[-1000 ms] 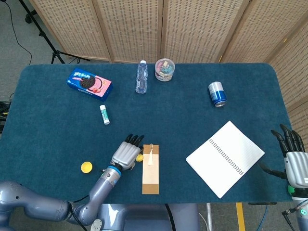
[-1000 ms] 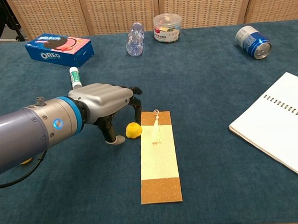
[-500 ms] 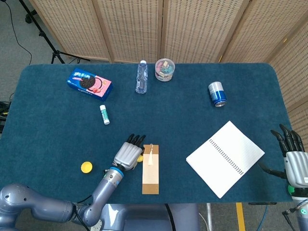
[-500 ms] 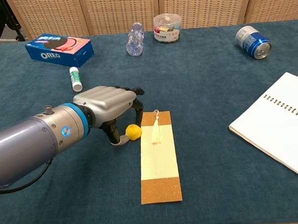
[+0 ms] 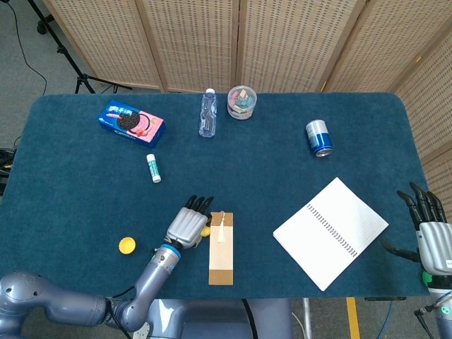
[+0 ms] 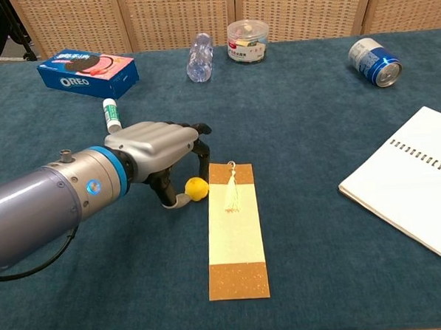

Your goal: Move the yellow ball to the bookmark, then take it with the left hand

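The small yellow ball (image 6: 196,188) sits just left of the cream bookmark (image 6: 236,234), level with its tassel end. My left hand (image 6: 159,150) arches over the ball, which is pinched between the thumb below-left and the fingers (image 6: 203,160) on its right. From the head view, only a sliver of the ball (image 5: 205,230) shows beside the left hand (image 5: 186,226) and the bookmark (image 5: 221,248). My right hand (image 5: 429,229) hangs past the table's right edge, fingers spread, holding nothing.
An open spiral notebook (image 6: 418,188) lies to the right. Along the back stand an Oreo box (image 6: 88,71), a lying water bottle (image 6: 199,57), a plastic jar (image 6: 246,40) and a tipped can (image 6: 374,61). There is also a white stick (image 6: 111,114) and a yellow cap (image 5: 127,245).
The left hand's fingers have closed in around the ball. Hand and ball have stayed about where they were, at the bookmark's edge. The right hand is still.
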### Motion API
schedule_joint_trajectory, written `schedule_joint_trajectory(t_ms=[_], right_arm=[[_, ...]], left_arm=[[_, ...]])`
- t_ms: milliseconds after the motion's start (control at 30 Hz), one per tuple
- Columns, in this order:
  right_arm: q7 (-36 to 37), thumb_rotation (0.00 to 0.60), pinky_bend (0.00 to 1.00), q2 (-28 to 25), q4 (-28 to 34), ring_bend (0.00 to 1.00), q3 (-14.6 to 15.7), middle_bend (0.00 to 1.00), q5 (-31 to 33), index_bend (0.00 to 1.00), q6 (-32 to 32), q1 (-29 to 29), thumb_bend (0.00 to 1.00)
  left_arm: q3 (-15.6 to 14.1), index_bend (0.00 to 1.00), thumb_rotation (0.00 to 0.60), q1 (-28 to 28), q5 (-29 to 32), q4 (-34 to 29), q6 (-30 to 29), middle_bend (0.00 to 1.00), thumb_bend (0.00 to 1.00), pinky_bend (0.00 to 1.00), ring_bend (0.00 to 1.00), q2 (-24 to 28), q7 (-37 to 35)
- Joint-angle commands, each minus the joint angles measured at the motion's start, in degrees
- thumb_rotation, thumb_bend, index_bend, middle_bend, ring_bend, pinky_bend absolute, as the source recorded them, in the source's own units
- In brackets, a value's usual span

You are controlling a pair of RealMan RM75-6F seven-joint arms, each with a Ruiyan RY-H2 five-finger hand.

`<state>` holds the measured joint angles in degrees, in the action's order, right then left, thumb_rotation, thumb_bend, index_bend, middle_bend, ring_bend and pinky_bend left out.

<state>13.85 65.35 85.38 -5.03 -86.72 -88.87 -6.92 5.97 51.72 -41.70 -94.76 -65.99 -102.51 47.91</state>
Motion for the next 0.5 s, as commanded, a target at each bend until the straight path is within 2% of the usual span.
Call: schedule_joint_trajectory(t_ms=[33,167,267,400,500], right_arm=[[-0.2,0.600,0.00,0.1,0.0,0.00,0.0,0.00,-0.1,0.10,0.2,0.0,0.00],[-0.5,0.600,0.00,0.2,-0.1,0.00,0.1,0.00,-0.4,0.11,0.4,0.0,0.00],[-0.9,0.600,0.00,0.3,0.0,0.00,0.2,0.00,-0.6,0.11,0.5,0.0,0.00],[-1.5,0.600,0.00,0.5,0.0,0.00,0.2,0.00,-0.8,0.11,0.7,0.0,0.00],[-2.1,0.600,0.00,0.8,-0.1,0.00,0.2,0.00,-0.8,0.11,1.0,-0.1,0.00]], left_arm=[[0.7,0.53,0.600,-0.6,-0.9,-2.4,-0.7,0.00,0.38,0.00,0.00,2.3,-0.7],[0.9,0.53,0.600,-1.8,-2.4,-6.4,-1.1,0.00,0.39,0.00,0.00,7.2,-2.7],[0.1,0.53,0.600,-3.5,-4.8,-9.7,-0.8,0.00,0.39,0.00,0.00,12.3,-5.3],[-3.3,0.53,0.600,-7.3,-10.4,-13.5,-0.4,0.00,0.39,0.00,0.00,21.6,-10.8],[-6.5,0.53,0.600,-10.9,-16.3,-14.8,0.2,0.00,0.40,0.00,0.00,29.0,-17.8]])
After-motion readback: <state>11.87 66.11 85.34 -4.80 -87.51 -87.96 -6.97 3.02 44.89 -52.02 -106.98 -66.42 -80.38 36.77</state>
